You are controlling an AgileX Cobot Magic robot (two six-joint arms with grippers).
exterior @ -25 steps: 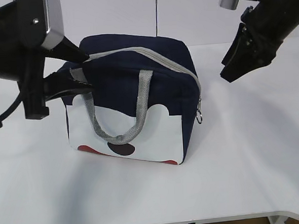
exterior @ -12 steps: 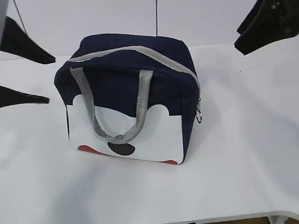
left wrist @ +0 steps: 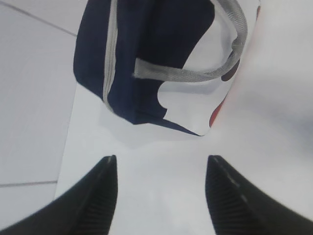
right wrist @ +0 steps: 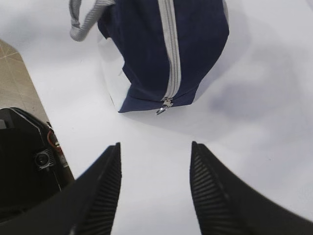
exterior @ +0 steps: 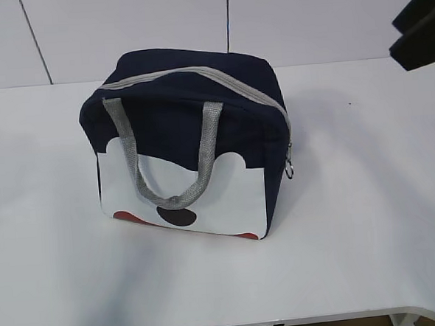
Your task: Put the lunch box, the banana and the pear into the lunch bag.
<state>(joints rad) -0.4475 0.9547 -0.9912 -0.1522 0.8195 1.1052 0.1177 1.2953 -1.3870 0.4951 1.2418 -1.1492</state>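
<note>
White table (exterior: 369, 220), smooth top, rounded front edge w/ a cutout at the near side. Only 1 item sits directly on it: navy lunch bag (exterior: 193, 127), upright near centre, zipper shut, white face toward the front edge.

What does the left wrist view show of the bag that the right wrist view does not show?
Only the left wrist view shows the bag's white face with its dark and red marks, and a whole grey handle lying across it. Only the right wrist view shows the end of the zipper with its metal pull, and dark equipment beside the table. Both show the navy bag zipped shut, standing on the white table, and an open, empty gripper: the left gripper and the right gripper.
</note>
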